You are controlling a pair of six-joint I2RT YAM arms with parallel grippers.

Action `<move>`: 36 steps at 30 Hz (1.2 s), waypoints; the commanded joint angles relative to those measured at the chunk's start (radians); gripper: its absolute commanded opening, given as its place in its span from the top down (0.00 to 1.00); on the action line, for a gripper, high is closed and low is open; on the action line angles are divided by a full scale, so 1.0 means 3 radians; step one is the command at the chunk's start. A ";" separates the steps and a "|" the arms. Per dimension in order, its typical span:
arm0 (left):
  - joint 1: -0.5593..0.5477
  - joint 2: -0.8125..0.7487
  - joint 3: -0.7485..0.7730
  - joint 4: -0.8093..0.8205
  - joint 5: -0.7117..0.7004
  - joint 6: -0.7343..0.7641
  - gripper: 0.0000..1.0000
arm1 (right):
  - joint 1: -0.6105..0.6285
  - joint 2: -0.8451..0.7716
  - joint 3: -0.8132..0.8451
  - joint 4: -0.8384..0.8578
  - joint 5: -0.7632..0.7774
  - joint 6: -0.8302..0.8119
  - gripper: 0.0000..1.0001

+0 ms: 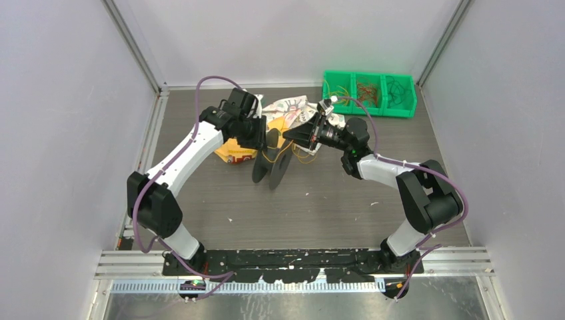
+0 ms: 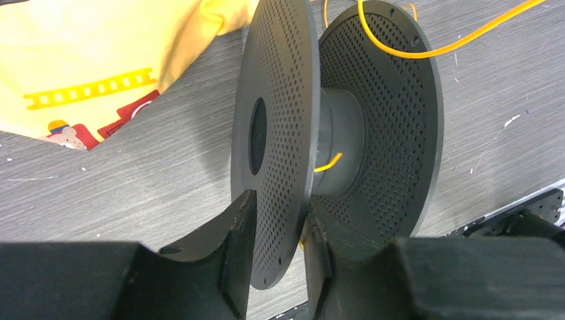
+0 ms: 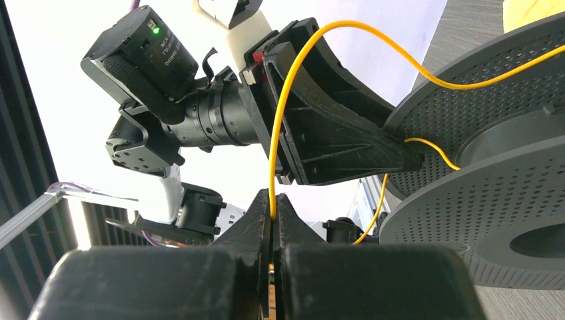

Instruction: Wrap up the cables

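Grey wood-grain table (image 1: 333, 200), left hand (image 2: 276, 220) clamped on black spool (image 2: 393, 120), right hand (image 3: 273, 207) tight on yellow cable (image 3: 286, 87)

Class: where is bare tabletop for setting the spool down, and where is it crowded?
Bare: the table between the spool and the arm bases; also between the green bins and right arm. Crowded: back centre, around the yellow bag and white bag.

The spool (image 2: 280, 100) is dotted black, the cable (image 3: 272, 173) yellow-orange.

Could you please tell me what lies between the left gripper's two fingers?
One flange of the spool, edge-on, gripped at its rim by the left gripper; the left wrist view shows it.
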 commanded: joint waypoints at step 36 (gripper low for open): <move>0.0020 -0.0864 0.1751 -0.1282 -0.1054 0.0621 0.99 | 0.0112 -0.1669 0.0177 -0.3211 0.1455 -0.3570 0.27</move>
